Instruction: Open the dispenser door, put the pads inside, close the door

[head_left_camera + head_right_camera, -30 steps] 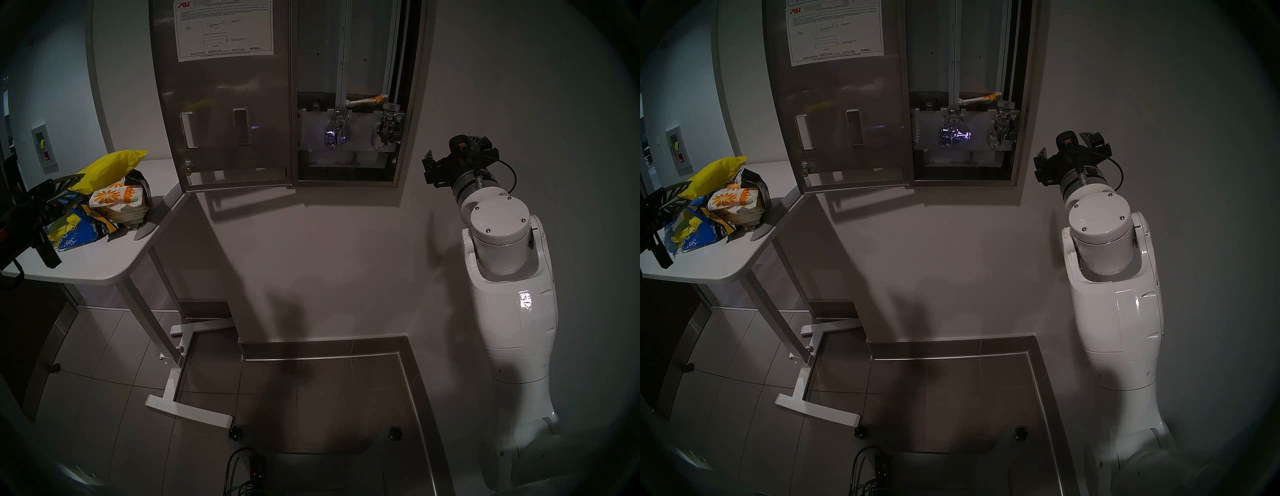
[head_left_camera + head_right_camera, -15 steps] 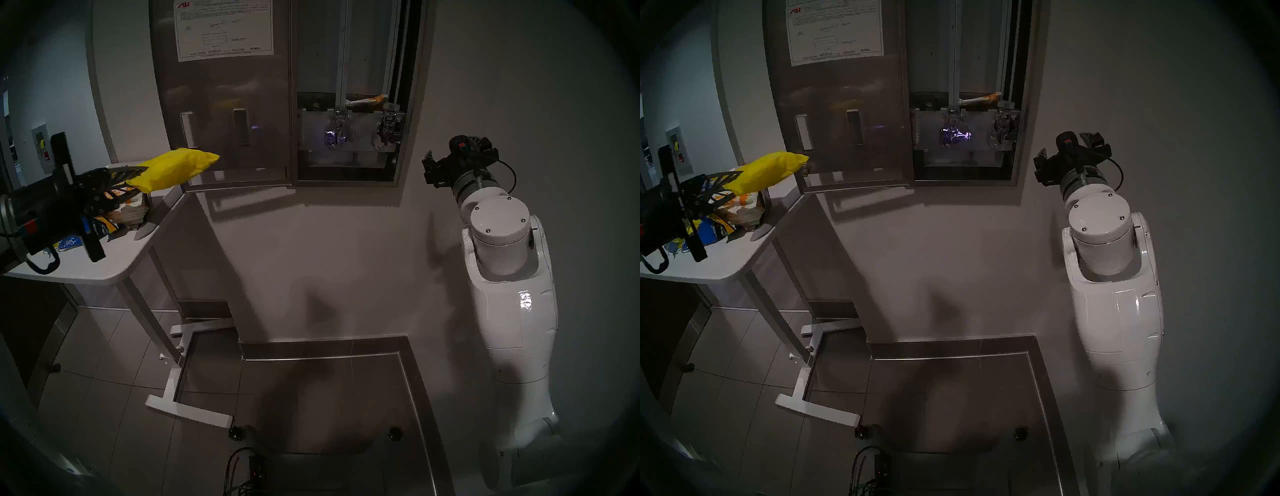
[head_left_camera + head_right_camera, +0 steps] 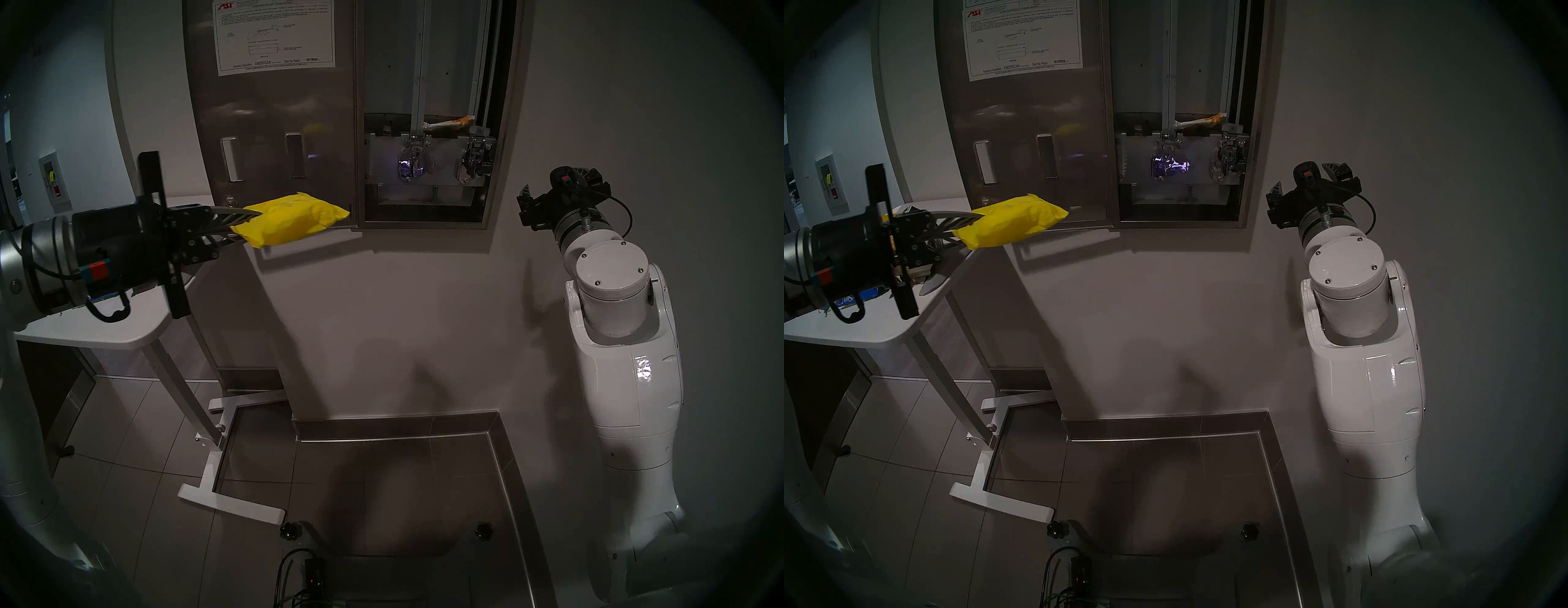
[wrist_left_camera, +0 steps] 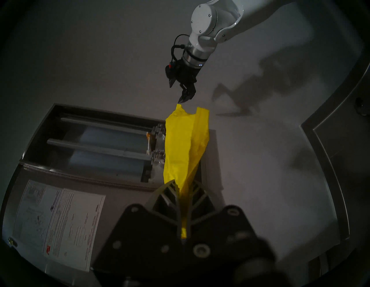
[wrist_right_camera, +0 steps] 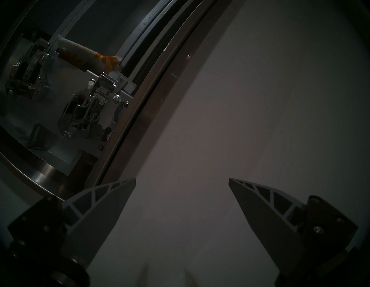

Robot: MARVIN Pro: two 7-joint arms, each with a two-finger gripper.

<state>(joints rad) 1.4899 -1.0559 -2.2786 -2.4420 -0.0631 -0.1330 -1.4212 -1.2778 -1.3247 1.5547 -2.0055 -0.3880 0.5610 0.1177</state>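
Dispenser (image 3: 428, 114): a tall brushed-steel cabinet recessed in the wall, seen here with its interior exposed. Vertical chutes run down the upper section; two chrome lever mechanisms (image 3: 441, 163) sit side by side below them, with a wide slot at the bottom.

Dispenser door (image 3: 275, 127): swung fully open to the left of the cabinet. Its inner face shows a white instruction sheet (image 3: 273, 36) near the top, two rectangular lever slots at mid-height and a round lock near the lower left corner.

Pads:
- One white pad with orange print (image 3: 447, 123) lies across the top of the mechanism plate, inside the cabinet, at the foot of the right chute.
- One plain yellow pad (image 3: 292, 223) is held in the air in front of the door's lower edge. Its wrapper is soft, creased and bright.

Left pincer (image 3: 244, 227): clenched on one end of the yellow pad, pointing roughly level toward the cabinet. It hangs above the white surface (image 3: 127, 327) at the left.

Right pincer (image 3: 560, 187): released, fingers spread and empty, just beside the cabinet's right frame and close to the wall.
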